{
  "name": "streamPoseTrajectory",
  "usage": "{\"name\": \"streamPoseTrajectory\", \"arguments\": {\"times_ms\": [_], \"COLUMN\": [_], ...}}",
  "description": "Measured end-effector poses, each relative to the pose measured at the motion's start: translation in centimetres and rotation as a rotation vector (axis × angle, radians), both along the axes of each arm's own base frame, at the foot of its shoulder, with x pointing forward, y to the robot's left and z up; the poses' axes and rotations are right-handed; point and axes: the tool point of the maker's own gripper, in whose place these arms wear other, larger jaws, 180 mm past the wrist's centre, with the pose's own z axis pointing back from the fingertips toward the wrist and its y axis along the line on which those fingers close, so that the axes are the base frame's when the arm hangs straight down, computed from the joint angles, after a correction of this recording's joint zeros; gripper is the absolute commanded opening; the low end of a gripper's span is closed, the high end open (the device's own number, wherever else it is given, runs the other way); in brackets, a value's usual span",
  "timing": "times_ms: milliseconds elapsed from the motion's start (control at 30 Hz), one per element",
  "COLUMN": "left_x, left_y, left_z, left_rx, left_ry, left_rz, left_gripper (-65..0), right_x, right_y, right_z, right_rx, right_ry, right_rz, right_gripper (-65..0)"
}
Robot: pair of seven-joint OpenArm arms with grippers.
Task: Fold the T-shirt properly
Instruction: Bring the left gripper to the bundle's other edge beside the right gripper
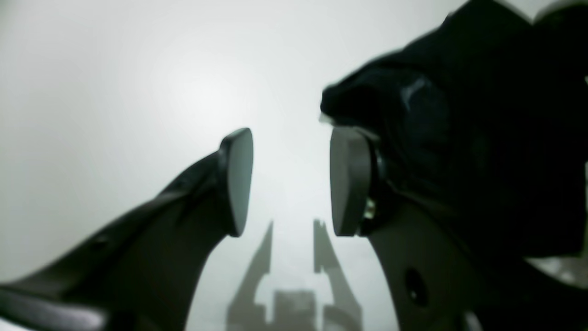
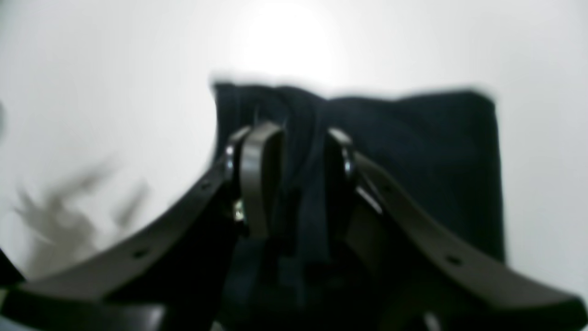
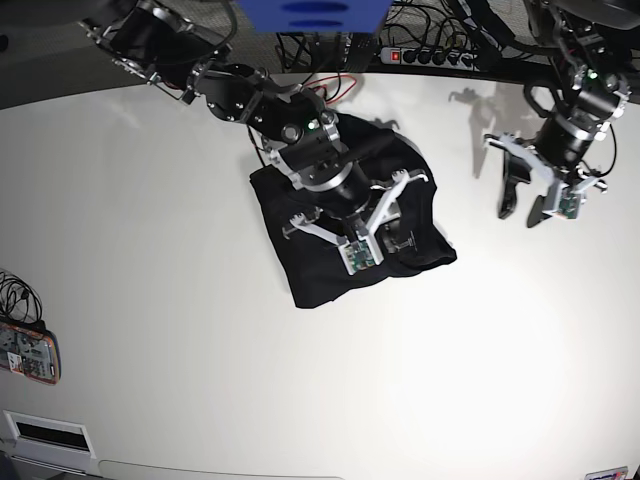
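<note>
The black T-shirt point(image 3: 330, 265) lies folded into a rough rectangle on the white table point(image 3: 180, 200), just above its middle. My right gripper point(image 3: 398, 232) is high over the shirt's right part. In the right wrist view its jaws stand open point(image 2: 298, 151), and nothing is between them; the T-shirt point(image 2: 427, 151) lies below, beyond the fingertips. My left gripper point(image 3: 520, 203) hangs open above bare table, to the right of the shirt. In the left wrist view nothing is between its pads point(image 1: 291, 147), and the dark T-shirt point(image 1: 459, 115) shows blurred behind the right finger.
A power strip point(image 3: 430, 55) and tangled cables run along the table's far edge. A blue box point(image 3: 315, 14) sits at the back, top centre. A small device with wires point(image 3: 28, 350) lies at the left edge. The left gripper's shadow point(image 1: 294, 285) falls on the table.
</note>
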Motion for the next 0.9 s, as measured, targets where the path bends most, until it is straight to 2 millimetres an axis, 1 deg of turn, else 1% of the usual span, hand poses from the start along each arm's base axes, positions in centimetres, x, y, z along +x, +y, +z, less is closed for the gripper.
{"name": "streamPoseTrajectory", "arguments": {"times_ms": [33,100,167,200,233,300,333,367,467,567,633,700,767,800,867,900], "left_x": [-0.2,-0.9,-1.3,-1.3,-1.4,-1.6,-1.8,-2.0,-2.9,-2.8,-3.0,-2.9,-2.9,-2.8,-2.7,-2.8], "left_y": [-1.3,-4.3,-7.2,-8.2,-9.0,-10.2,-10.9,-11.5,-12.3,-12.1,-11.8,-11.8,-11.9,-11.9,-11.8,-11.6], "left_z": [-0.4,-1.2,-1.6,-1.9,-2.3,-2.8,-3.1,-3.4,-5.3,-6.7,-7.9,-8.5,-9.2,-9.4,-9.8,-10.0], "left_rx": [-0.019,-0.059,-0.098,-0.100,-0.086,-0.059,-0.053,-0.053,-0.031,-0.049,-0.053,-0.072,-0.104,-0.113,-0.130,-0.136], "left_ry": [0.014,0.039,0.057,0.065,0.075,0.088,0.096,0.105,0.165,0.196,0.234,0.238,0.234,0.233,0.227,0.229], "left_rz": [-0.035,-0.118,-0.194,-0.222,-0.251,-0.287,-0.310,-0.328,-0.364,-0.350,-0.339,-0.333,-0.324,-0.320,-0.314,-0.307], "left_gripper": [-38.5,-38.5,-38.5,-38.5,-38.5,-38.5,-38.5,-38.5,-38.5,-38.5,-38.5,-38.5,-38.5,-38.5,-38.5,-38.5], "right_x": [0.2,1.6,4.4,5.9,7.0,7.6,7.5,7.1,7.0,7.4,7.8,8.5,9.1,9.1,8.6,8.3], "right_y": [0.0,-0.6,-2.0,-2.5,-2.5,-1.5,-0.8,0.0,0.8,0.6,0.9,1.0,0.3,-0.2,-1.0,-1.1], "right_z": [0.1,0.6,1.4,1.9,2.3,2.2,1.7,0.8,-1.6,-3.9,-4.8,-5.2,-6.5,-7.3,-8.8,-9.1], "right_rx": [0.012,0.000,-0.037,-0.056,-0.053,-0.047,-0.042,-0.049,-0.073,-0.118,-0.118,-0.123,-0.157,-0.177,-0.204,-0.209], "right_ry": [0.012,-0.013,-0.070,-0.104,-0.122,-0.111,-0.092,-0.062,0.010,0.043,0.043,0.028,0.039,0.053,0.090,0.100], "right_rz": [-0.001,-0.006,-0.030,-0.052,-0.068,-0.055,-0.039,-0.007,0.004,-0.005,-0.009,-0.015,-0.033,-0.041,-0.044,-0.044], "right_gripper": [-47.2,-47.2,-47.2,-47.2,-47.2,-47.2,-47.2,-47.2,-47.2,-47.2,-47.2,-47.2,-47.2,-47.2,-47.2,-47.2]}}
